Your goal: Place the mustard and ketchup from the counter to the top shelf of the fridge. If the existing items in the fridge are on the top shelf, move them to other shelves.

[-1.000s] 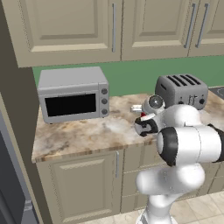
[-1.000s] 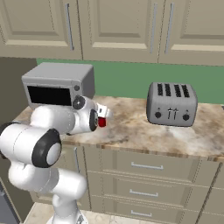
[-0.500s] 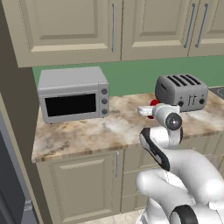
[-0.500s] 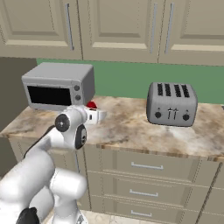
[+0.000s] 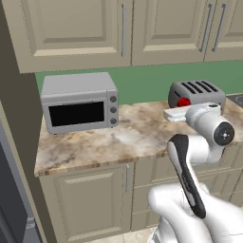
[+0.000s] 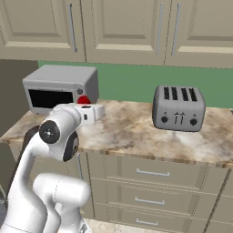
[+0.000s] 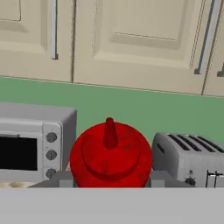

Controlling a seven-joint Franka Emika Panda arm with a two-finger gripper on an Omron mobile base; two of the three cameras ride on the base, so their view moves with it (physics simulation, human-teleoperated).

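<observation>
The ketchup, a small red squeeze bottle with a pointed nozzle, sits between the gripper's two grey fingertips, its top turned toward the hand camera. My gripper is shut on it and holds it above the counter, between the microwave and the toaster. From the right the ketchup shows as a red spot above the white hand. The fridge's grey side lies at the lower left edge. The mustard, the top shelf and the existing items are out of view.
A grey microwave stands at the counter's left end and a grey four-slot toaster at its right. Cream wall cabinets hang above a green backsplash. My own elbow and forearm rise in front of the counter's edge.
The arm has folded back and lifted. The ketchup, still in the gripper, has come up off the counter and drawn back toward my body. The base has stayed put.
</observation>
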